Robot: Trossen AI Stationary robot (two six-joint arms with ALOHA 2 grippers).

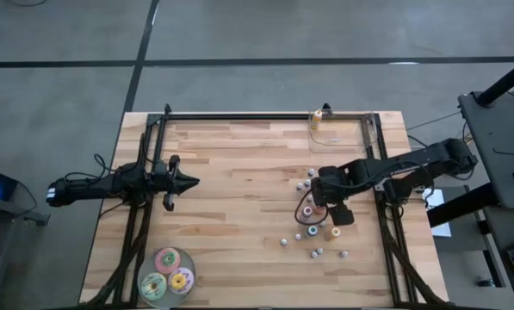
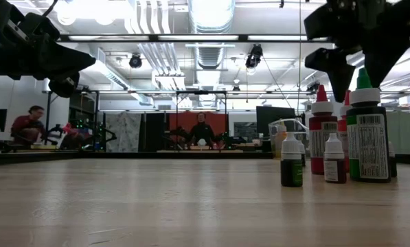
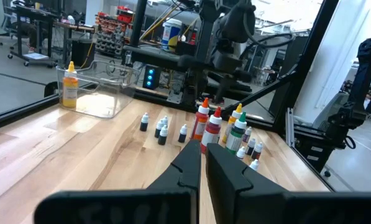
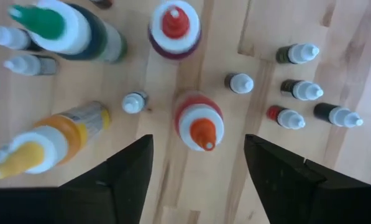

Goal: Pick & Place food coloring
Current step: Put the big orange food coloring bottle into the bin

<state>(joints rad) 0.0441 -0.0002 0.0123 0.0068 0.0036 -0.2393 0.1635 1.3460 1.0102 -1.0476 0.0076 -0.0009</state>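
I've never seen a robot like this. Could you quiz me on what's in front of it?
1. True or false: the right gripper hangs over the bottles with its fingers open.
2. Which bottle shows between its fingers in the right wrist view? A) green-tipped B) red-bodied bottle with an orange tip C) yellow-tipped
3. How many round discs lie together on the table?

Key: 1 true; 2 B; 3 three.

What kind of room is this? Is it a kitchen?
More likely a robotics lab or workshop. Bare ducts run along the ceiling, people sit at benches behind, and two robot arms work at a wooden table.
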